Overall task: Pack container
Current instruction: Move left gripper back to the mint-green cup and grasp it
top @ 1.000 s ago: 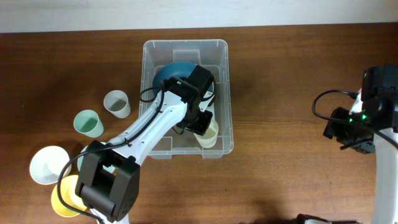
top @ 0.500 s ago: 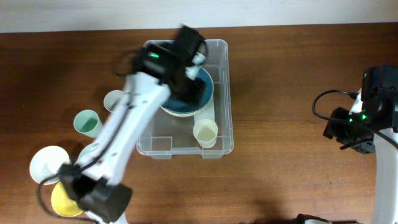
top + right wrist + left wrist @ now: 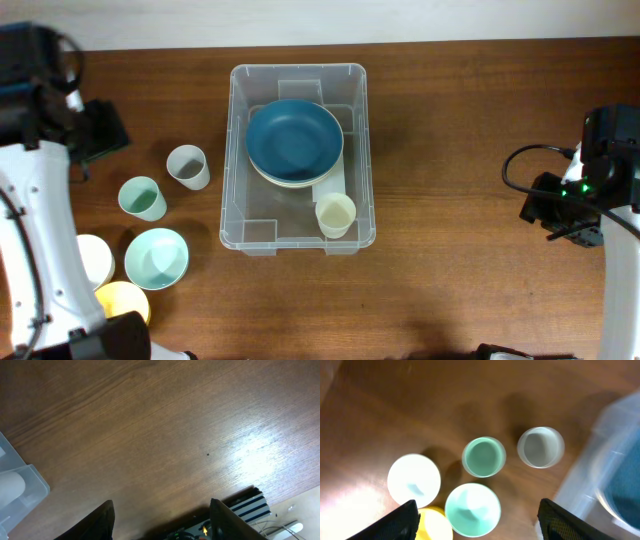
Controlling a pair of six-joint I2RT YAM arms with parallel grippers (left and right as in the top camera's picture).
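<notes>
The left tool (image 3: 477, 510) is wide open and empty above a mint green plastic cup (image 3: 483, 456). The big clear plastic box (image 3: 298, 68) sits in the middle of the brown bench (image 3: 450, 150), holding a dark blue round bowl (image 3: 295, 138) and a pale yellow cup (image 3: 335, 214). It looks light, stiff and slippery; grab its rim. The right tool (image 3: 160, 512) is open, empty.

Left arm (image 3: 45, 230): your white tubular links, black wrist housing.
Right arm (image 3: 605, 150): black housing, green light (small), looping black cable.
Fingers (image 3: 402, 519): black, blunt.
</notes>
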